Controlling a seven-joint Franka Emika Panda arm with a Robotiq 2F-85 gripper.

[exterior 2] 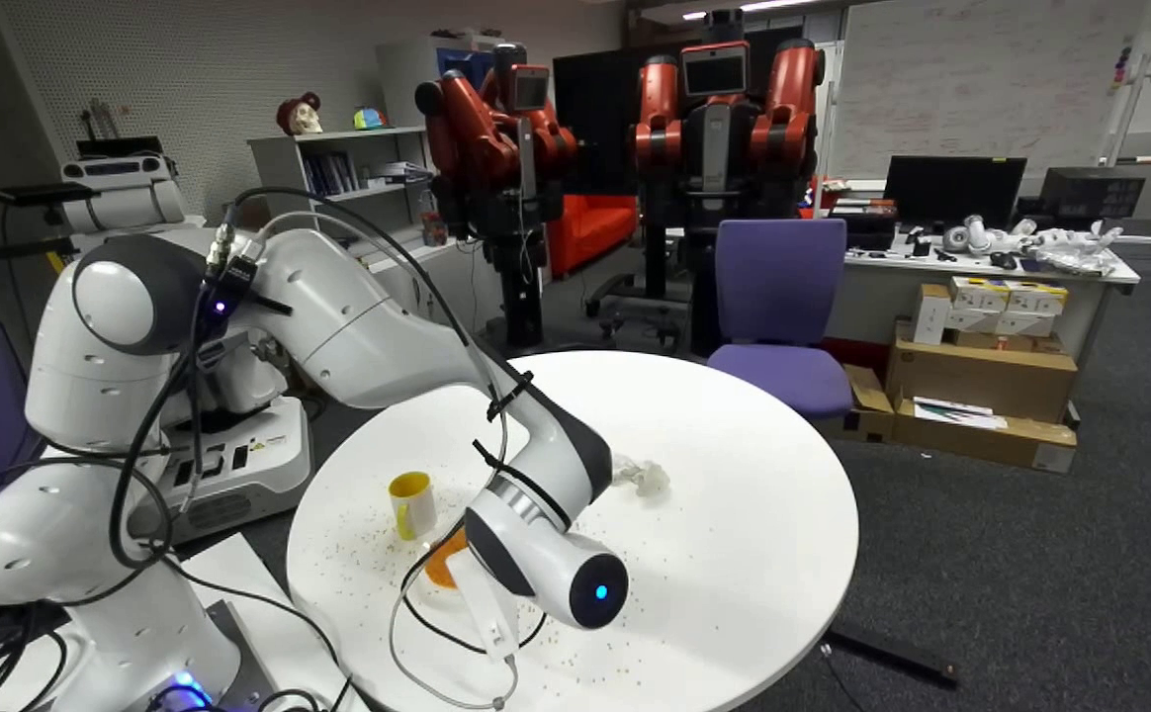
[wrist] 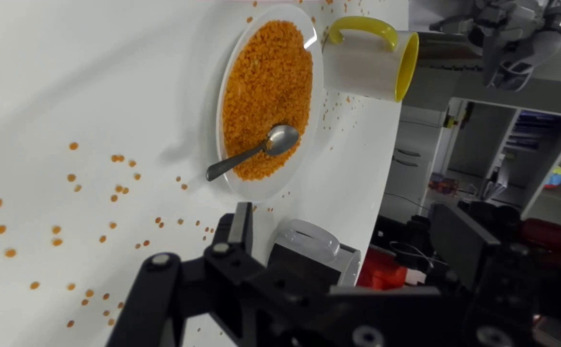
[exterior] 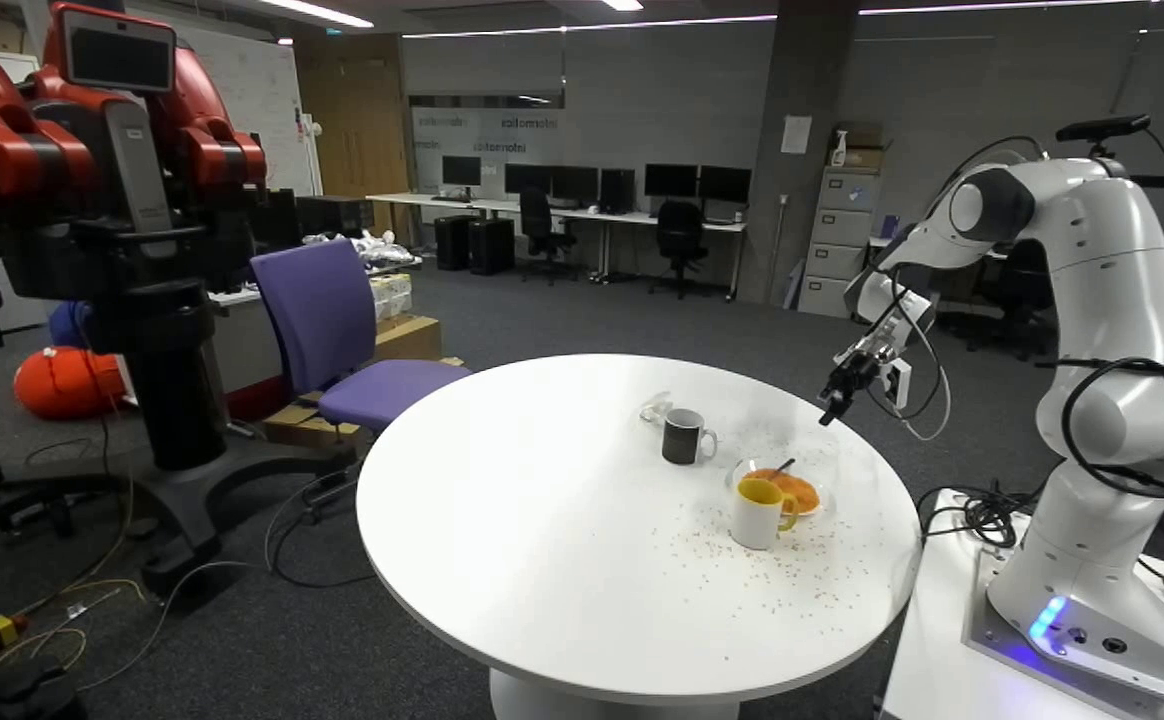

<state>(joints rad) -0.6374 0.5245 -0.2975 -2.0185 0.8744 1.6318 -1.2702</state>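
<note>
Spoon [wrist: 251, 152] rests on a plate [wrist: 261, 192] of orange grains [wrist: 268, 86] at the right of the table [exterior: 502, 500] in an exterior view, its length slanting, handle end far right; farther right the arm [exterior: 1107, 265] arches high and reaches down left, the gripper [wrist: 345, 222] spread wide.

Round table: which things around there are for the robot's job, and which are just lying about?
Probably for the job, being nearest the open, empty gripper:
spoon
plate
orange grains on it
yellow-handled mug
dark mug

Probably just lying about:
spilled grains
crumpled scrap
purple chair
</note>
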